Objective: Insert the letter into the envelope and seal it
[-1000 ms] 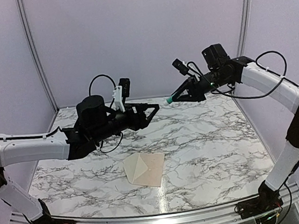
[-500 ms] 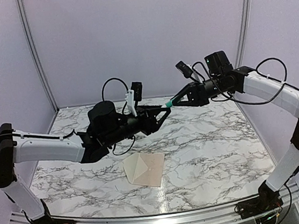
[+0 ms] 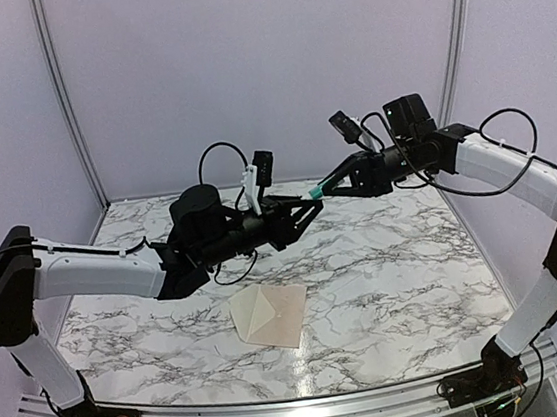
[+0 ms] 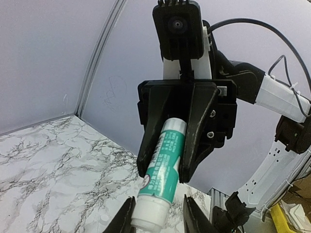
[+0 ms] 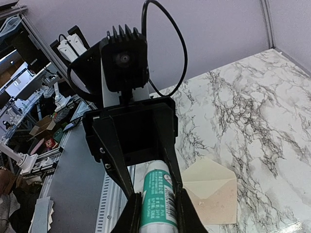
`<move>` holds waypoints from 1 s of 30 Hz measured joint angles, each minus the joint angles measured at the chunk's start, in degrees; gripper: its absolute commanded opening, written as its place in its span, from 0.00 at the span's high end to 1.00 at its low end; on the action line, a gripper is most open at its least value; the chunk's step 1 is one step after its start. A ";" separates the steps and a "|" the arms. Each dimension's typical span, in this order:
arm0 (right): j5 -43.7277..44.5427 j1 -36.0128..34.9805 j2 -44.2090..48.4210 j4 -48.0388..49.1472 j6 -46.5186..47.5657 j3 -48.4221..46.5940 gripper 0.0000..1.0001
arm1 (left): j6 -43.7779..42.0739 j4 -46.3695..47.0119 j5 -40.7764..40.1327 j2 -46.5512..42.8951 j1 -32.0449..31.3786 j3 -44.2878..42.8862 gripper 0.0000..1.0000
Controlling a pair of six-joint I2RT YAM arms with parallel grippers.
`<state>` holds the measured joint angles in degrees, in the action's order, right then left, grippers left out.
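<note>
My right gripper is shut on a green-and-white glue stick and holds it high above the table, its white cap toward my left gripper. In the left wrist view my left gripper is open, its fingers on either side of the glue stick's cap with a small gap each side. The right wrist view shows my right gripper clamped on the tube. The cream envelope lies flat below with its triangular flap open. The letter does not show; I cannot tell if it is inside.
The marble table has a metal rail along its near edge. Pale walls enclose the back and sides. The envelope also shows in the right wrist view, below both grippers.
My left arm has reached right, bringing its open fingers around the glue stick's cap. My right gripper shifted a little with the stick.
</note>
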<state>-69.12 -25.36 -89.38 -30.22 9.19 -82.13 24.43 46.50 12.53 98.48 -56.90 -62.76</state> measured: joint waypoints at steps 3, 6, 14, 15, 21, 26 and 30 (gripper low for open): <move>-0.26 0.00 0.00 -0.02 0.02 0.00 0.84 | 0.20 0.02 0.52 0.15 0.11 -0.15 0.67; -0.35 0.00 0.00 -0.02 0.04 0.00 0.84 | 0.44 0.13 0.79 0.17 0.13 -0.17 0.67; -1.09 0.00 0.00 0.00 0.17 0.24 0.84 | 1.33 0.96 1.53 0.22 0.22 -0.20 0.66; -1.14 0.00 0.00 -0.02 0.24 0.33 0.84 | 1.55 1.16 1.60 0.28 0.24 -0.20 0.65; -1.42 -0.02 0.00 -0.24 0.48 0.44 0.83 | 2.93 2.69 2.03 0.90 0.44 -0.26 0.76; -1.88 -0.17 0.00 -0.26 0.52 0.63 0.83 | 3.85 3.63 3.17 1.16 0.87 -0.28 0.85; -2.51 -0.24 0.00 -0.28 0.63 0.63 0.73 | 4.02 4.44 4.55 1.29 1.03 -0.28 0.91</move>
<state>-71.64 -25.61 -89.38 -30.50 9.82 -81.49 28.45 50.94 17.08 99.77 -55.88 -63.05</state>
